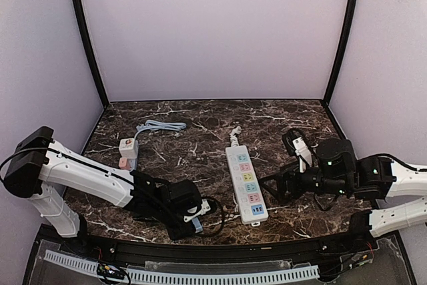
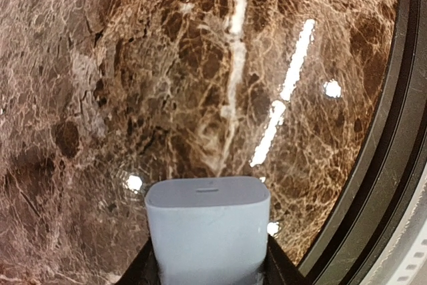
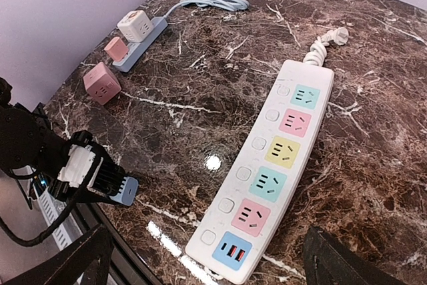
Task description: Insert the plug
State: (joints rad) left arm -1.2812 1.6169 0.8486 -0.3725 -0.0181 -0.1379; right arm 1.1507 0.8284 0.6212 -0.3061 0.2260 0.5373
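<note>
As left fingers point(image 2: 141, 274) grip plug point(image 2: 207, 228), strip point(image 1: 245, 183) (apart)

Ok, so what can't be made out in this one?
Prongs of the pale blue plug block: no view shows them; in the left wrist view the left fingers cover its sides.
Right fingers: all but their tips is cut off by the bottom edge of the right wrist view.
Button states on the white power strip with coloured sockets: too small in every view.

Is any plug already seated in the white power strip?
No, all five coloured sockets of the power strip sit empty in the right wrist view.
</note>
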